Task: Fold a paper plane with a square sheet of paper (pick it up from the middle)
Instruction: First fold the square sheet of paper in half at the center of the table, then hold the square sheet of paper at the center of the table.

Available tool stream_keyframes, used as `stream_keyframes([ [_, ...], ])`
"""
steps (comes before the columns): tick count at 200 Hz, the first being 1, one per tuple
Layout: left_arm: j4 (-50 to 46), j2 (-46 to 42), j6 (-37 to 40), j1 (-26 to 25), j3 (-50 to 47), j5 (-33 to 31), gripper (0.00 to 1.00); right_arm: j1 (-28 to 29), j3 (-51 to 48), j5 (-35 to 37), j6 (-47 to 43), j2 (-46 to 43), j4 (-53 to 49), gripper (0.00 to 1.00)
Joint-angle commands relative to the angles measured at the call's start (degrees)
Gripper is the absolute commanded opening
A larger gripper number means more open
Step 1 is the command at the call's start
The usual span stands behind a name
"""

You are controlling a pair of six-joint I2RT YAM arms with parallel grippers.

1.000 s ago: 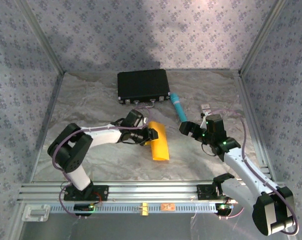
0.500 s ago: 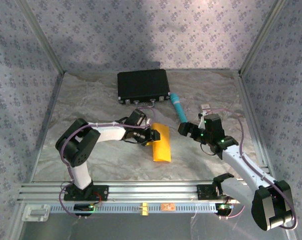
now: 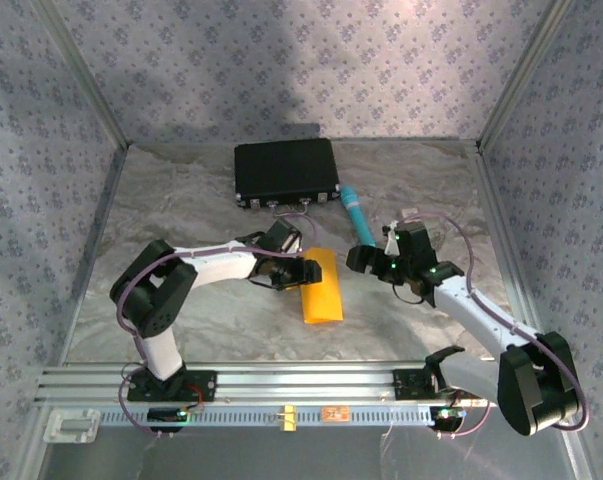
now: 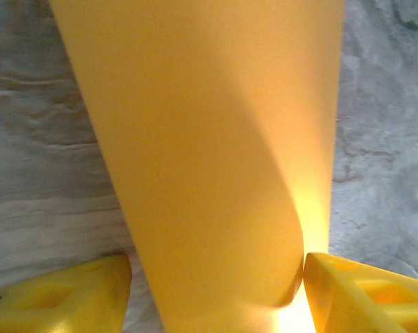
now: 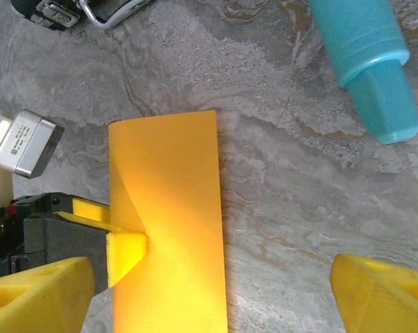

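The sheet of paper (image 3: 321, 288), orange-yellow and folded into a long narrow rectangle, lies mid-table; a paper plane is out of view. My left gripper (image 3: 299, 270) sits at its left edge. In the left wrist view the paper (image 4: 209, 139) runs between the left gripper's (image 4: 215, 295) yellow fingers, touching the right one, with a gap to the left one: open. The right wrist view shows one left fingertip (image 5: 125, 251) pressed into the paper (image 5: 170, 208) edge, which curls up there. My right gripper (image 3: 359, 258) hovers just right of the paper, its (image 5: 212, 305) jaws wide open and empty.
A teal pen-like tube (image 3: 357, 215) (image 5: 368, 55) lies behind the right gripper. A black case (image 3: 286, 172) stands at the back, its latch edge (image 5: 98, 8) near the paper's far end. Patterned walls enclose the grey table (image 3: 181, 200).
The left gripper's jaws have widened around the paper's edge. The right gripper has moved left, closer to the paper. The paper has stayed almost in place.
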Motion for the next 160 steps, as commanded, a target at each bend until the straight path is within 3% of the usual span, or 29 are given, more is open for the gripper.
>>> stream_keyframes([
  [1, -6.2, -2.8, 2.3, 0.1, 0.9, -7.1, 0.66, 0.8, 2.2, 0.2, -0.7, 0.9, -1.2, 0.89],
  [37, -7.7, -3.0, 3.4, 0.0, 0.9, -8.9, 0.59, 1.1, 2.1, -2.3, 0.1, 3.2, 0.4, 0.77],
  [107, -9.8, 0.7, 7.7, 0.1, 3.0, -5.2, 0.58, 2.1, 2.7, -9.7, 1.9, 11.9, 4.7, 0.49],
  [160, -12.4, 2.4, 11.7, 0.1, 4.8, -3.8, 0.58, 2.4, 3.0, -10.5, 1.8, 14.3, 4.5, 0.48],
])
